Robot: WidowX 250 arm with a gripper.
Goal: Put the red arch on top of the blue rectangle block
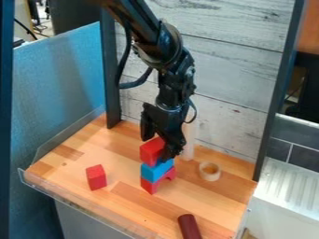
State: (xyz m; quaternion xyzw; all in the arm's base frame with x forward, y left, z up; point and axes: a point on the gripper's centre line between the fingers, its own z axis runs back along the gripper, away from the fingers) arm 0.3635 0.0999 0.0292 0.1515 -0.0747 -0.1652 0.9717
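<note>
Above one red arch (pixel 149 186) and one blue block (pixel 154 172), the claw (pixel 157 149) clamps one red block (pixel 149 153).

Single camera view from above at a slant, facing down across the work surface toward the planked back wall (pixel 230 70).

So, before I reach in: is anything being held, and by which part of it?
Can't tell: the pincer is at the upper red block, but any grip is unclear.
</note>
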